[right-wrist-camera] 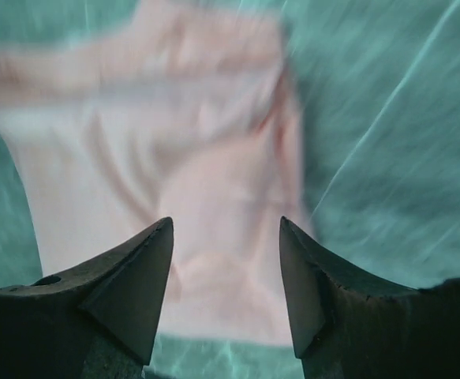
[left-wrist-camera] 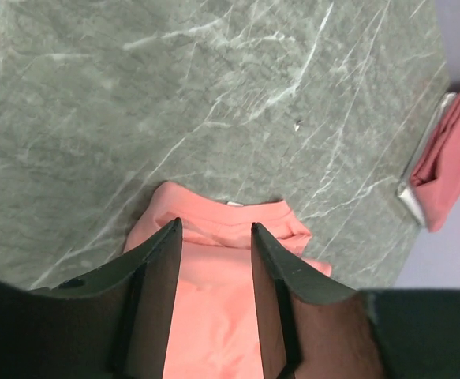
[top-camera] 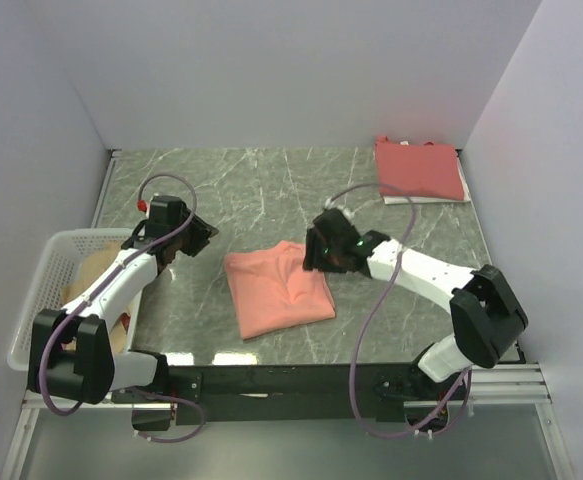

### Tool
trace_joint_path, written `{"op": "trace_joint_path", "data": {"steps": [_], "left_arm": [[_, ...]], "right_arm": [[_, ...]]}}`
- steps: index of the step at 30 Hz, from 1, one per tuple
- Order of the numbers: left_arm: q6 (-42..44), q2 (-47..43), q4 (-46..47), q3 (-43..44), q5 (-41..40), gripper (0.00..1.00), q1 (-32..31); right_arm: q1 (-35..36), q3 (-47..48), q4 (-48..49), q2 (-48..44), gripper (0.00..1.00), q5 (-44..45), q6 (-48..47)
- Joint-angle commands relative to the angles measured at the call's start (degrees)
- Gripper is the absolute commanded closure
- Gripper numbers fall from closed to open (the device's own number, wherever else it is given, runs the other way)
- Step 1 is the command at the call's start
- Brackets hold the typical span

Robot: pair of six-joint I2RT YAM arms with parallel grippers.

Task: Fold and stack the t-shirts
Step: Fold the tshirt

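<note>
A salmon t-shirt lies folded in a rough square on the marble table's middle. It also shows in the left wrist view and, blurred, in the right wrist view. A folded red t-shirt lies at the back right, also visible in the left wrist view. My left gripper is open and empty, hovering left of the salmon shirt; the left wrist view shows its gap. My right gripper is open and empty above the shirt's far right corner, as seen in the right wrist view.
A white mesh basket stands at the left edge with tan cloth in it, under my left arm. A white sheet lies under the red shirt. White walls close the table at the back and both sides.
</note>
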Motion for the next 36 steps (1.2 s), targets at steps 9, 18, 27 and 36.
{"op": "trace_joint_path", "data": {"steps": [9,18,27,36], "left_arm": [[1.2,1.4,-4.7,-1.3,-7.8,0.60,-6.5],[1.0,7.5,-3.7,0.1,-9.0,0.62,-9.4],[0.3,11.3,-2.0,1.6,-8.2,0.63,-11.4],[-0.8,11.3,-0.3,0.7,-7.0,0.71,-12.3]], "right_arm": [[-5.7,10.2,3.0,8.6,0.46,-3.1,-6.6],[-6.3,11.0,2.7,12.5,0.50,-1.5,-5.0],[-7.1,11.5,3.4,13.9,0.51,-1.8,-4.5],[-7.8,10.6,3.2,12.5,0.52,-0.7,-3.5]]}}
